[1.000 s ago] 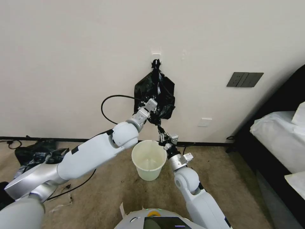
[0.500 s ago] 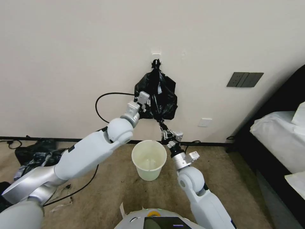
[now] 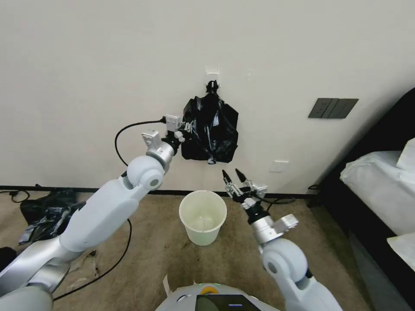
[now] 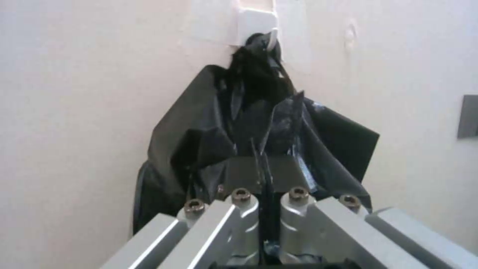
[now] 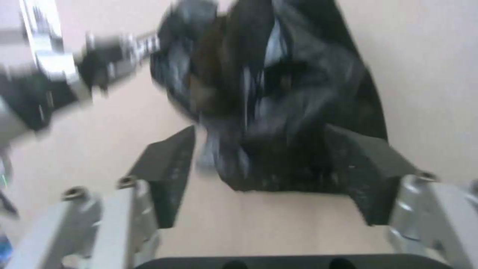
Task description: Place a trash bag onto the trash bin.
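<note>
Head view: trash bag (image 3: 210, 131) hung from wall hook, left claw (image 3: 185, 126) pinching its near edge. Right claw (image 3: 234, 176) spread, just below the bag; trash bin (image 3: 202, 217) below it. Judged best: regrip lower hem before unhooking.

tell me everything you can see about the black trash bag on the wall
The trash bag is thin, glossy, wrinkled black plastic, gathered to a bunch at the top where it hangs from a small white wall hook. It fans out below, above the cream trash bin. The left gripper is shut on its left edge. The right gripper is open just below, not touching.
</note>
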